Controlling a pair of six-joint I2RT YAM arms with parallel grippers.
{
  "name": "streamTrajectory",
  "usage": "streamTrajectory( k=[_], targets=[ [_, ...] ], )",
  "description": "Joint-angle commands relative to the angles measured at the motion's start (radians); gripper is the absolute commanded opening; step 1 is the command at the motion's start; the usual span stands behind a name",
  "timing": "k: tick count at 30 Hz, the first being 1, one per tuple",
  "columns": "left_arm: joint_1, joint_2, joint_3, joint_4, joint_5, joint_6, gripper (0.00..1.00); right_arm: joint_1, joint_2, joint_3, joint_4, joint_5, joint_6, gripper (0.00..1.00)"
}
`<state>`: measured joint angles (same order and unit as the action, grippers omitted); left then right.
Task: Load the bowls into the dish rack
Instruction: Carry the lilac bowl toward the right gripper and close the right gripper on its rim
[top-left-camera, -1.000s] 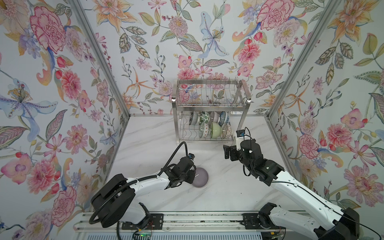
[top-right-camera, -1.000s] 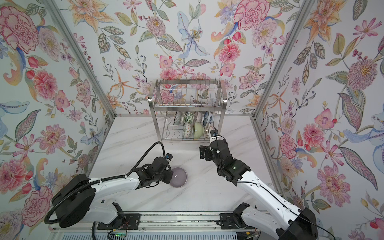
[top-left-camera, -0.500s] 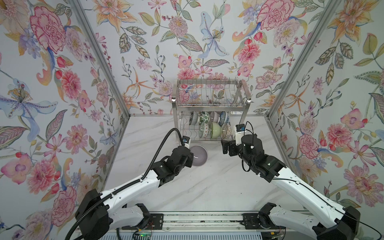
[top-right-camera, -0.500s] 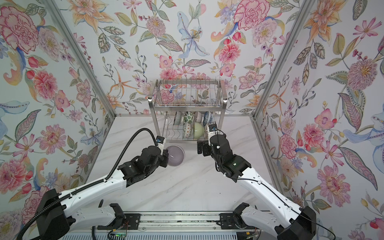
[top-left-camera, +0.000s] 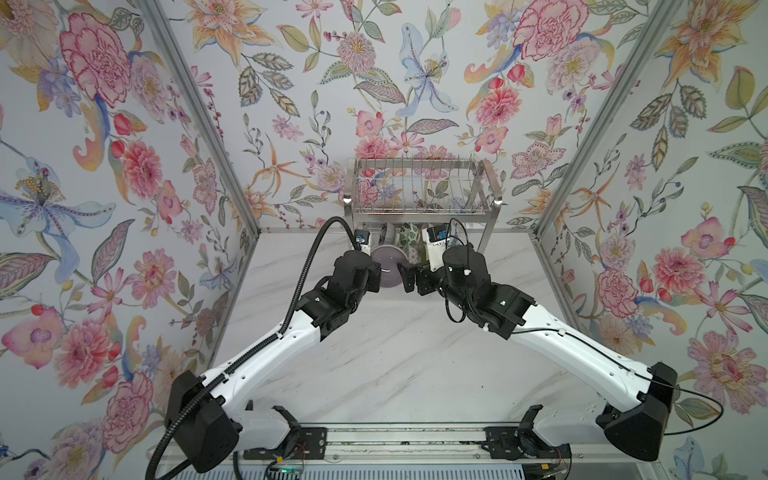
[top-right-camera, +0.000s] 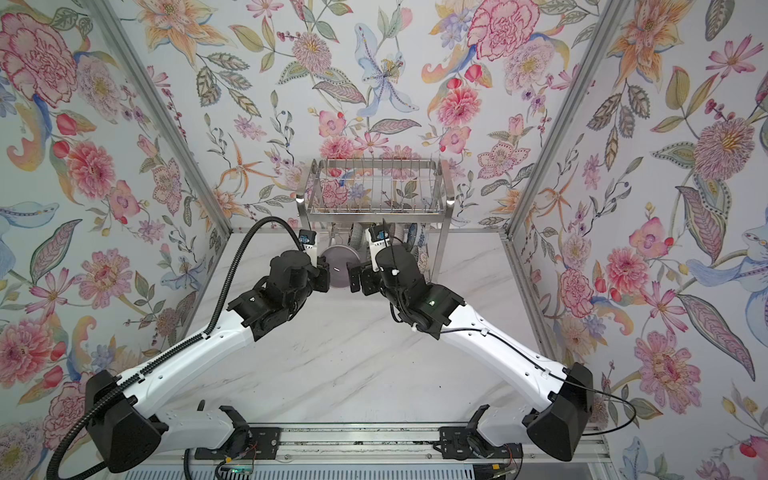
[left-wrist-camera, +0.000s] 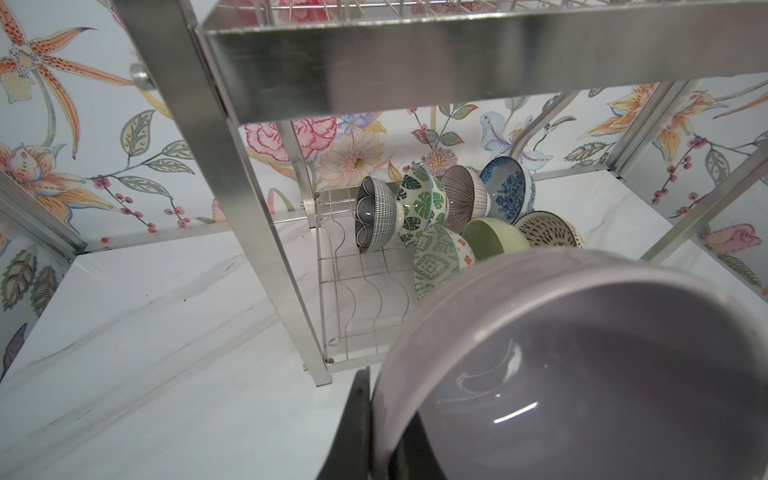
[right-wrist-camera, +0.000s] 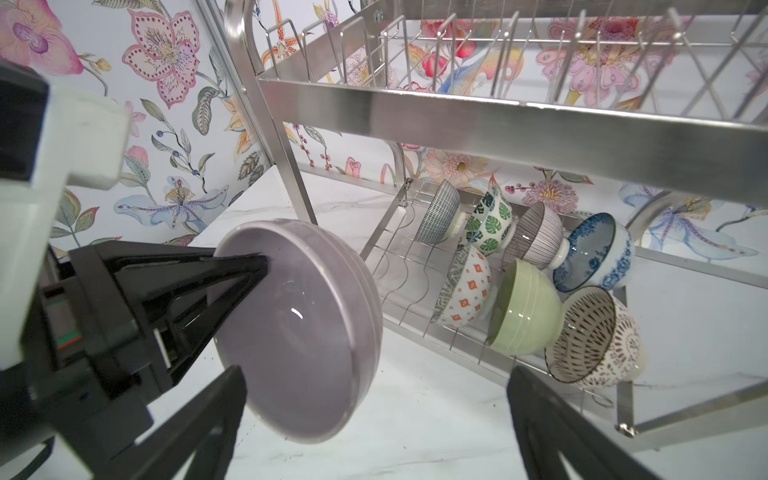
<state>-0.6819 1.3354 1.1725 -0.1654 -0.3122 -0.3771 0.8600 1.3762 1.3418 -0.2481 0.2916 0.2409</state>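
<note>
Firmly the left gripper (right-wrist-camera: 259, 264) clamps the lilac bowl (right-wrist-camera: 303, 340) before the dish rack (right-wrist-camera: 498, 120); the right gripper (right-wrist-camera: 376, 372) gapes wide.

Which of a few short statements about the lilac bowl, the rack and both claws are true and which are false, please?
1. The left claw grips the lilac bowl by its rim. True.
2. The right claw is shut on a bowl. False: it stands open and holds nothing.
3. The lilac bowl rests in the dish rack. False: it is held just outside the lower shelf.
4. The green bowl sits between the diamond-patterned bowl and the brown lattice bowl. True.
</note>
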Motion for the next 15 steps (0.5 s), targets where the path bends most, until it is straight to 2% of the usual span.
streamTrajectory(
  k=[1,5,10,15],
  targets=[
    [0.017,0.021,0.09,0.052,0.039,0.038,0.0,0.002,0.039,0.057,0.024,0.019,-0.009,1.0],
    [0.017,0.054,0.144,0.041,0.052,0.053,0.0,-0.001,0.103,0.097,0.031,0.072,0.032,0.9],
    [0.017,0.074,0.157,0.041,0.072,0.045,0.0,-0.016,0.161,0.132,0.036,0.103,0.086,0.54],
    [0.017,0.068,0.157,0.043,0.077,0.047,0.0,-0.034,0.185,0.141,0.041,0.101,0.103,0.34]
  ],
)
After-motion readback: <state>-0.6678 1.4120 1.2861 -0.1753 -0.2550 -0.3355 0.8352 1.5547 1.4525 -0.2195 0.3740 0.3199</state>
